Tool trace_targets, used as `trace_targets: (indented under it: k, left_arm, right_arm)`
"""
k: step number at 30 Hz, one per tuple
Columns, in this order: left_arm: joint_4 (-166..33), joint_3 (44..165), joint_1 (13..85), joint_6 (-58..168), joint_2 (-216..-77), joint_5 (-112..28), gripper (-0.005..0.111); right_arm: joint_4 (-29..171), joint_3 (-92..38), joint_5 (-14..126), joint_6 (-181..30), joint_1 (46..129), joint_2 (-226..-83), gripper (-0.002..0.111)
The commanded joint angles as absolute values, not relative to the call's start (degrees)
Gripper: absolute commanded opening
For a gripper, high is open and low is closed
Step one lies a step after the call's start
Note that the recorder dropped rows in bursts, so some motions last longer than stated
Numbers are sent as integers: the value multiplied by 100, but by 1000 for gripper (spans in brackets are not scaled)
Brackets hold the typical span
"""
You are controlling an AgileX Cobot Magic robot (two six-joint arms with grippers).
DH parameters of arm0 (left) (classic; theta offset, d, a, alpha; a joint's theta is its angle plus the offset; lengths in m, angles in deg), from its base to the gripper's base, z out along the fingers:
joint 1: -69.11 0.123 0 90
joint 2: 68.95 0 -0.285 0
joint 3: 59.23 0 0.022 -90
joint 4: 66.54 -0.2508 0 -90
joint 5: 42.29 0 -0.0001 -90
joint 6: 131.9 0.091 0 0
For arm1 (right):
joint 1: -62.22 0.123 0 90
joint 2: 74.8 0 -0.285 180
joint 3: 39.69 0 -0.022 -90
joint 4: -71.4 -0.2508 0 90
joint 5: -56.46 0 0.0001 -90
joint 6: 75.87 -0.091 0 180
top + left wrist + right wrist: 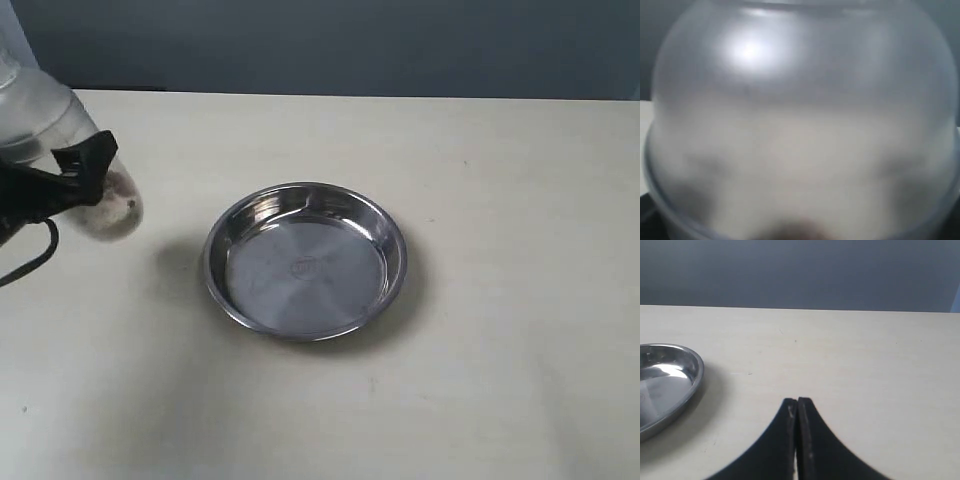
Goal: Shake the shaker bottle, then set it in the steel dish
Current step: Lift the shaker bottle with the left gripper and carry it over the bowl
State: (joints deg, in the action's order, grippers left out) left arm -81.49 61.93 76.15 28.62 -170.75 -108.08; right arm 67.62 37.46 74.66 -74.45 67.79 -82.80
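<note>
Your left gripper (80,172) holds the shaker bottle (48,118) tilted, and the steel dish (305,265) lies on the counter (500,380) to its right, apart.

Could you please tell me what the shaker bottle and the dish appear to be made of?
The shaker bottle looks like frosted, translucent plastic: its wall is cloudy, and brownish contents show through only dimly. The dish appears to be polished stainless steel, judging by its bright, mirror-like reflections and rolled rim.

Pale table (500,400); grey-blue wall (350,45)
</note>
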Motion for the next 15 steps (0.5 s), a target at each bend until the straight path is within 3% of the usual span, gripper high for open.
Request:
trace_targets:
  k: [1,8,12,15]
  left_arm:
    - [-8543,6190,7585,2464,-16437,-10845,0]
    - [-8872,6190,7585,1463,-15462,-10539,0]
    - [-10412,6508,7554,385,-15122,-10705,0]
    - [-10748,6900,7119,163,-15063,-9577,0]
  right_arm:
    - [6770,3752,7403,-7438,6799,-8259,-1]
    - [6770,3752,7403,-7438,6799,-8259,-1]
    - [6770,3752,7403,-7438,6799,-8259,-1]
    - [6770,3752,7403,-7438,6799,-8259,-1]
